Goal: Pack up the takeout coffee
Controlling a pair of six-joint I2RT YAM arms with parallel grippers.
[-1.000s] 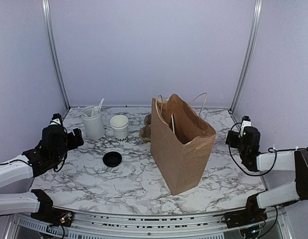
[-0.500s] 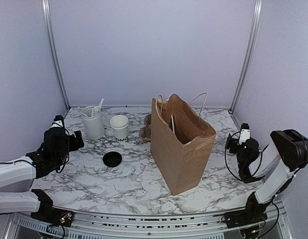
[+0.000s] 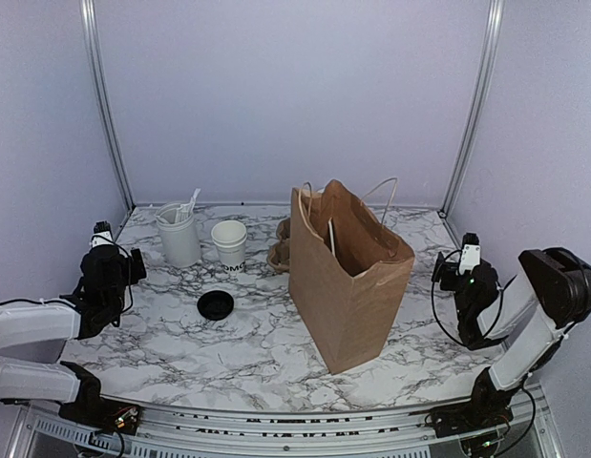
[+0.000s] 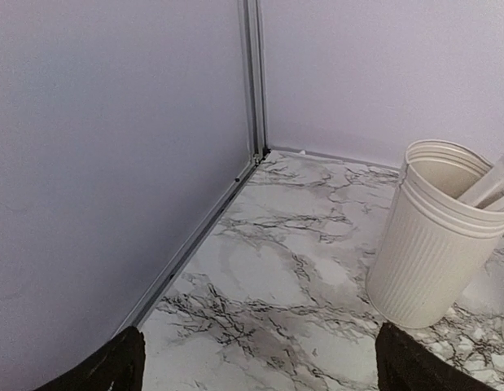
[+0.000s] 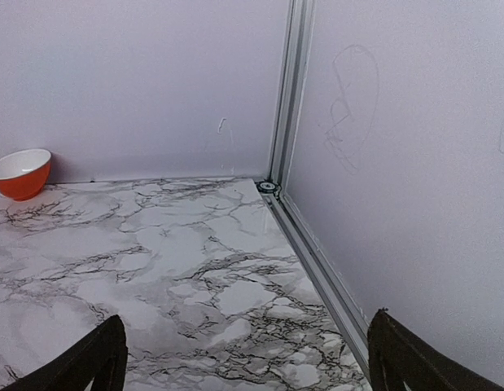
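We've got open marble table (image 3: 257,353) along the bottom centre of the top view. The brown bag (image 3: 348,277) hogs centre-right, half hiding the cup carrier (image 3: 281,246) behind its left edge. Upper left is tight: tumbler (image 3: 179,236) and coffee cup (image 3: 229,244) just beside each other, black lid (image 3: 216,305) flat below them.

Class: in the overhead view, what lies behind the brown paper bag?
A brown pulp cup carrier pokes out at the paper bag's left edge. The bag covers the rest, so its contents cannot be seen.
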